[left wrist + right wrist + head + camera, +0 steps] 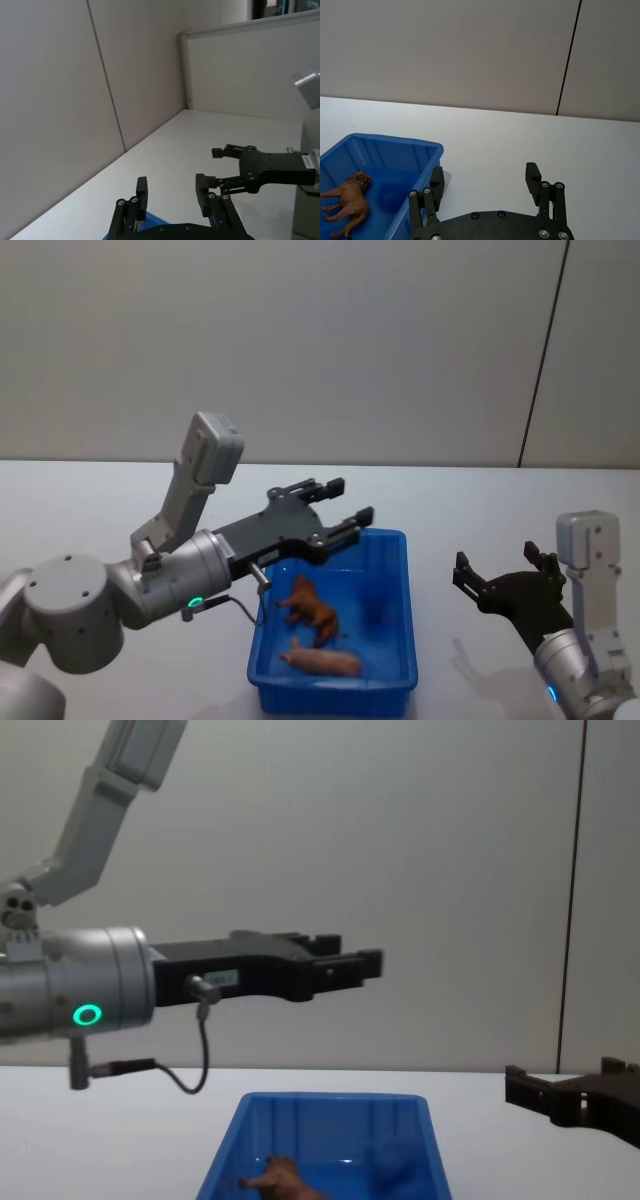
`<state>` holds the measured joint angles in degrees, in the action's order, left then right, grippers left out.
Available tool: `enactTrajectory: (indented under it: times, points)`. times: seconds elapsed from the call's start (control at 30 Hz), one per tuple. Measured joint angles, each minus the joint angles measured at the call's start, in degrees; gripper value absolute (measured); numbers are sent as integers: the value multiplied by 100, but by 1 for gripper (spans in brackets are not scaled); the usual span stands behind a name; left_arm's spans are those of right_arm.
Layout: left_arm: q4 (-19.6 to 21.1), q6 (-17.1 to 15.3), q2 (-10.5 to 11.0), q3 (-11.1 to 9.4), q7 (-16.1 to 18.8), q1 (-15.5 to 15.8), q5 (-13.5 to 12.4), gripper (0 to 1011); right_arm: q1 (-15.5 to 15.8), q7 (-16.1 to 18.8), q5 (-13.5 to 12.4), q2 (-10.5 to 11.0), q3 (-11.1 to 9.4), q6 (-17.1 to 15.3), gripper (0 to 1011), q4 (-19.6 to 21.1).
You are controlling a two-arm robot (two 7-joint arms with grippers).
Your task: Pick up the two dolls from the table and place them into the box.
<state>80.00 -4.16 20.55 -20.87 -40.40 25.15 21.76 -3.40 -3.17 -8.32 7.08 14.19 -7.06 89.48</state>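
Note:
The blue box [392, 540] stands on the white table in front of me. Inside it a brown doll [312, 608] lies near the middle, and a pale pink doll [325, 661] lies at the near end. My left gripper [345, 502] hovers open and empty above the box's far left rim, well clear of the table in the chest view [355, 960]. My right gripper [498, 560] is open and empty to the right of the box, just above the table. The right wrist view shows the brown doll [350, 195] on the box floor [432, 150].
A darker blue patch [375, 610] shows on the box floor beside the brown doll; I cannot tell what it is. White table [480, 500] spreads around the box, and a grey wall stands behind it.

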Motion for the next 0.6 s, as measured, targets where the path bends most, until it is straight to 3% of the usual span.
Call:
enactTrajectory:
  times: [0.4,0.6]
  points:
    - [-316,272,-175,-92,-482,203,102,926,0,0,0,0,0,0,1001,0]
    - [-393,340,-216,-114,-597,252,125,1001,1,0,0,0,0,0,1001,0]
